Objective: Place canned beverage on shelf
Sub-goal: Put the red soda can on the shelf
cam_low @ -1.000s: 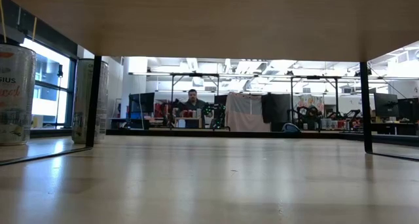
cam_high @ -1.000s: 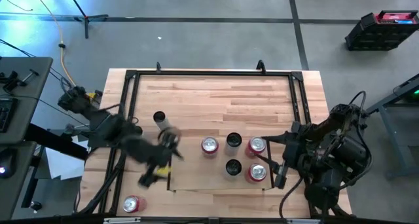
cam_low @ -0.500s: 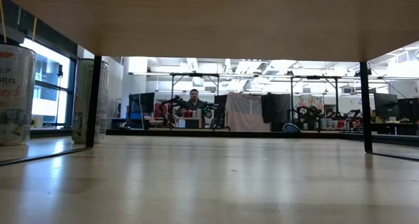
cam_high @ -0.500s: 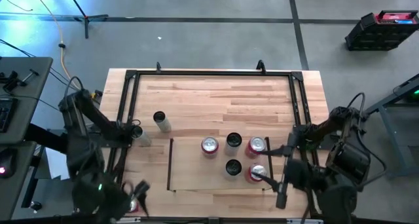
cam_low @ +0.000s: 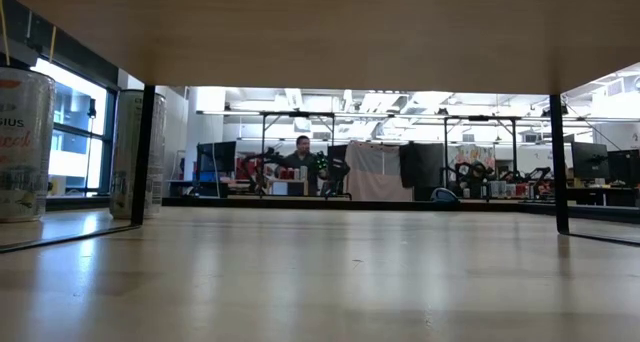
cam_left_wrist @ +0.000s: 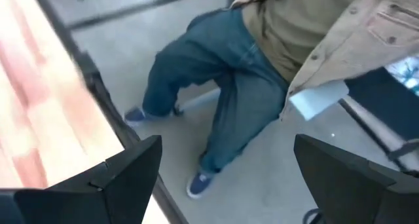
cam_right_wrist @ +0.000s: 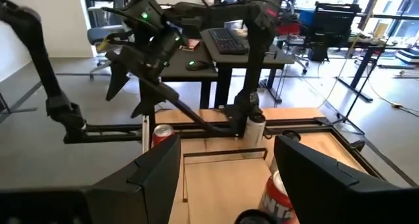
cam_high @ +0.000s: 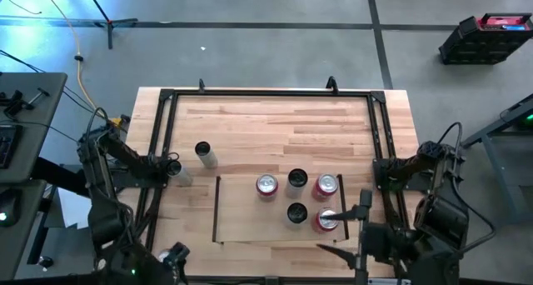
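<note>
Pale-wood shelf (cam_high: pixel 250 222): five cans are being kept on it.
Left gripper (cam_left_wrist: pixel 222 178): is being held wide, empty, off the table's near-left corner.
Right gripper (cam_high: pixel 348 235): is being held part-open, empty, beside a red can (cam_high: pixel 328 219).

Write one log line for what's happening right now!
left gripper: open, empty, near edge of table | right gripper: open, empty, by shelf | five cans on shelf

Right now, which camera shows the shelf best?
The high view: the whole shelf shows, five cans standing on it. The right wrist view shows only a part of it, with some cans. The low view looks under it. The left wrist view misses it.
</note>
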Motion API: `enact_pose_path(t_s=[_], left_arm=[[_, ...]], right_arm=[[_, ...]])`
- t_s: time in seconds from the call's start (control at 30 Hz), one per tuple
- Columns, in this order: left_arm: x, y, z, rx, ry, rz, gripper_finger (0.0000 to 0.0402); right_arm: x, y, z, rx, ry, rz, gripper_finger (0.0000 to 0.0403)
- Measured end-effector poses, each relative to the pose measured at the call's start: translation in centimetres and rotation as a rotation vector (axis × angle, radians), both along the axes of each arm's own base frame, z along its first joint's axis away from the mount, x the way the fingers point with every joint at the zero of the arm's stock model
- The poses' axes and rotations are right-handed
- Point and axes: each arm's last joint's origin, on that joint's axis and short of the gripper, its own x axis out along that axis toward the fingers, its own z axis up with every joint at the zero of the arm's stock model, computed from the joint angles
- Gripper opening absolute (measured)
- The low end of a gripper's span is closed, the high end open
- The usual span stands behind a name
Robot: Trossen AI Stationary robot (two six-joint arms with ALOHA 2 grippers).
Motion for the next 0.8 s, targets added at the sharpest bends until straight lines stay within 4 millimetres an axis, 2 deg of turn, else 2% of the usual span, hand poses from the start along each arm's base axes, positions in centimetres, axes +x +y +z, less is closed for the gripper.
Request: enact_pose_path(t_s=[0.2, 0.43, 0.57, 0.8], left_arm=[[-0.4, -0.6, -1.1, -0.042, 0.153, 0.136, 0.0339], [-1.8, -0.7, -2.9, 0.027, 0.303, 0.287, 0.0339], [-2.4, -0.3, -3.5, 0.094, 0.313, 0.360, 0.0339], [-2.2, 0.1, -3.3, 0.150, 0.198, 0.369, 0.0339]], right_arm=[[0.2, 1.1, -0.8, 0.005, 0.008, 0.006, 0.0231], [0.9, 2.3, -1.6, 0.021, 0.017, 0.036, 0.0231], [0.9, 3.1, -1.5, 0.052, 0.011, 0.118, 0.0231], [1.5, 3.1, 0.5, -0.022, -0.111, 0.117, 0.0231]])
